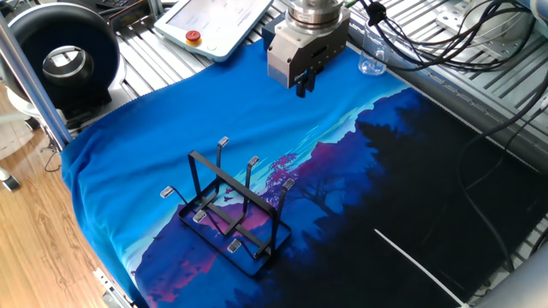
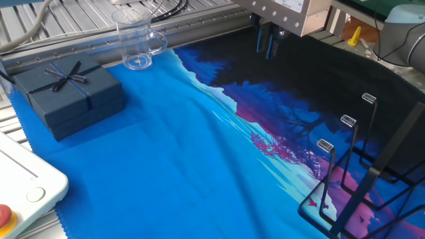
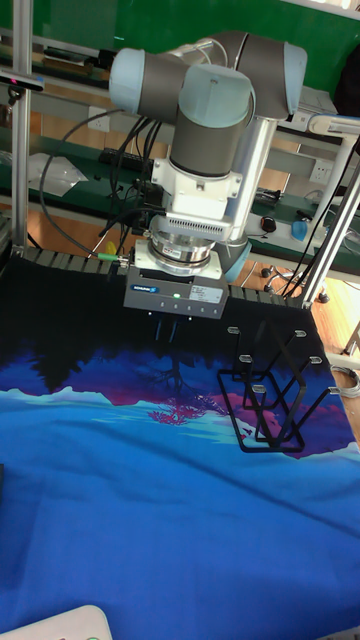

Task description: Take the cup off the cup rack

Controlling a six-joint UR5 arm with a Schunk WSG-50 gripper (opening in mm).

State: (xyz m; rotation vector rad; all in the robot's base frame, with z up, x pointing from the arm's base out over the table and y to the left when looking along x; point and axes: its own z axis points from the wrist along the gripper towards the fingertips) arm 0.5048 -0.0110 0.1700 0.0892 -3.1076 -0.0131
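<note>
The cup (image 2: 136, 41), a clear mug with a loop handle, stands upright on the blue cloth's edge. In one fixed view the cup (image 1: 372, 53) shows partly behind cables. The cup rack (image 1: 231, 205), a black wire stand with grey-tipped prongs, sits on the cloth with nothing hanging on it; the rack (image 2: 358, 179) (image 3: 275, 395) shows in the other views too. My gripper (image 1: 302, 84) (image 2: 267, 46) (image 3: 167, 330) hangs above the cloth between cup and rack, apart from both. Its fingers are slightly apart with nothing between them.
A dark blue gift box (image 2: 66, 96) with a ribbon lies on the cloth near the cup. A white teach pendant (image 1: 218, 21) rests at the table's edge. Black cables (image 1: 428, 43) hang beside the arm. A black round device (image 1: 64, 60) stands off the table.
</note>
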